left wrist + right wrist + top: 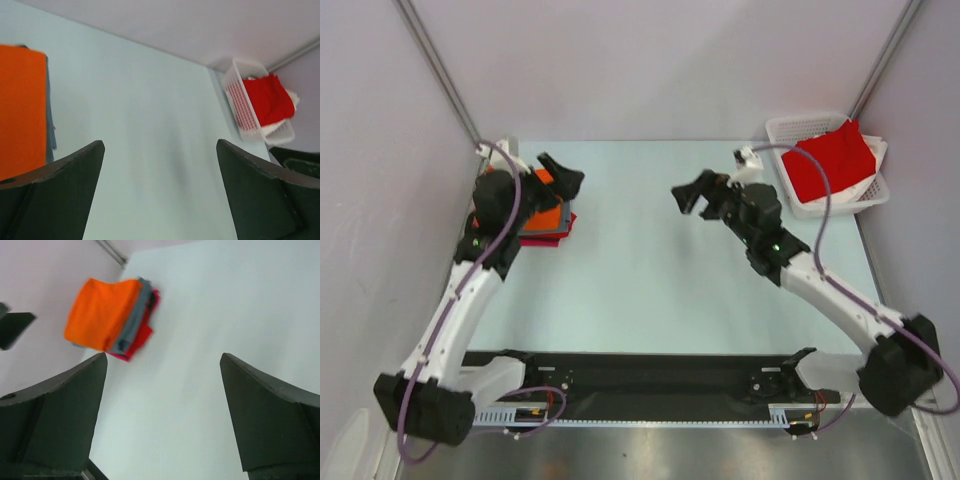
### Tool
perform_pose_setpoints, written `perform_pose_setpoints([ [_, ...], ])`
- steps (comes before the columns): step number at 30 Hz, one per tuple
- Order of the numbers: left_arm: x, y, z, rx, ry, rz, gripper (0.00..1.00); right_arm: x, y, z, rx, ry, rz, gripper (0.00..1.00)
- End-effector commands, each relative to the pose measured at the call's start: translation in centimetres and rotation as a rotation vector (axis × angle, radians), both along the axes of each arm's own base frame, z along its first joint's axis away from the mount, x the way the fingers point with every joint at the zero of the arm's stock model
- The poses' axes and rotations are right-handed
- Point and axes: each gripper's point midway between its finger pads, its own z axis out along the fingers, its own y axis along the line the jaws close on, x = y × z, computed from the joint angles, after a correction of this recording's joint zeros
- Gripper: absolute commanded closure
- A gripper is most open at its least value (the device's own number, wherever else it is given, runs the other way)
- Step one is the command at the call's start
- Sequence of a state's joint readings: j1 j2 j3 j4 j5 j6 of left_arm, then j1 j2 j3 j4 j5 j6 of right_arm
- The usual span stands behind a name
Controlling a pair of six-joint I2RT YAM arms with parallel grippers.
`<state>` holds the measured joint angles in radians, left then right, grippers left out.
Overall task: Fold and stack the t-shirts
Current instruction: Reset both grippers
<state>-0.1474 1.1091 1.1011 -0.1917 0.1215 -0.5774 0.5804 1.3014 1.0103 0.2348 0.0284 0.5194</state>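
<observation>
T-shirts, folded stack (111,315), sit by table's (640,270) far-left corner, close to left edge; orange one (548,216) on top, grey one (133,320) under it, red one (143,338) & magenta one (546,241) below; another red t-shirt (835,160) lies bunched in white basket (840,206) at far-right corner, hanging over rim; L gripper (563,172) hovers over stack's right side, jaws spread wide, nothing betw. them; R gripper (688,190) hangs above table right of centre, apart from basket, jaws likewise released, empty.
</observation>
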Motion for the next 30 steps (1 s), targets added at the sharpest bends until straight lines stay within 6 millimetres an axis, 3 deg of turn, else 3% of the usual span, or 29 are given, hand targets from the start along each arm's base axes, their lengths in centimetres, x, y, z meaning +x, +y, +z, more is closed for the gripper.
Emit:
perform_pose_setpoints([
  [1,-3.2,-0.5,-3.2,0.059,0.009,0.009,0.00,-3.2,-5.6,-2.0,-0.060,0.044,-0.114,0.00],
  [2,-4.2,-1.6,-3.8,0.059,0.007,-0.021,0.00,-3.6,-7.3,-2.3,-0.073,0.044,-0.165,0.00],
  [3,-5.0,-2.0,-4.6,0.063,0.012,-0.035,0.00,-4.6,-8.5,-4.0,-0.098,0.063,-0.183,0.00],
  [4,-6.2,-2.4,-6.1,0.068,0.014,-0.058,0.00,-6.0,-9.7,-3.2,-0.089,0.041,-0.204,0.00],
  [6,-7.4,-2.9,-7.8,0.102,0.023,-0.068,0.00,-8.1,-12.0,-4.8,-0.113,0.052,-0.251,0.00],
  [10,-10.8,-4.0,-12.5,0.139,0.050,-0.143,0.00,-10.8,-15.7,-9.0,-0.159,0.126,-0.362,0.00],
  [12,-11.8,-4.2,-13.8,0.155,0.043,-0.167,0.00,-11.7,-16.7,-10.3,-0.167,0.143,-0.389,0.00],
  [13,-12.3,-4.0,-15.5,0.178,0.063,-0.171,0.00,-12.2,-17.2,-12.1,-0.195,0.173,-0.398,0.00],
  [14,-12.9,-4.0,-15.4,0.189,0.037,-0.187,0.00,-12.6,-17.9,-11.9,-0.185,0.153,-0.425,0.00],
  [16,-13.5,-3.6,-17.2,0.215,0.054,-0.195,0.00,-13.0,-18.4,-12.7,-0.167,0.169,-0.449,0.00],
  [18,-14.0,-3.3,-17.1,0.220,0.022,-0.197,0.00,-13.1,-18.7,-13.7,-0.182,0.166,-0.459,0.00],
  [19,-14.2,-3.0,-18.2,0.219,0.041,-0.184,0.00,-12.9,-19.0,-14.1,-0.178,0.166,-0.479,0.00],
  [21,-14.3,-2.5,-18.1,0.206,0.026,-0.154,0.00,-12.9,-19.4,-16.6,-0.214,0.202,-0.501,0.00],
  [23,-14.4,-2.6,-18.0,0.198,0.017,-0.163,0.00,-12.9,-18.3,-17.6,-0.206,0.209,-0.444,0.00],
  [30,-14.7,-2.6,-17.6,0.181,-0.022,-0.171,0.00,-13.0,-18.3,-17.2,-0.205,0.188,-0.452,0.00],
])
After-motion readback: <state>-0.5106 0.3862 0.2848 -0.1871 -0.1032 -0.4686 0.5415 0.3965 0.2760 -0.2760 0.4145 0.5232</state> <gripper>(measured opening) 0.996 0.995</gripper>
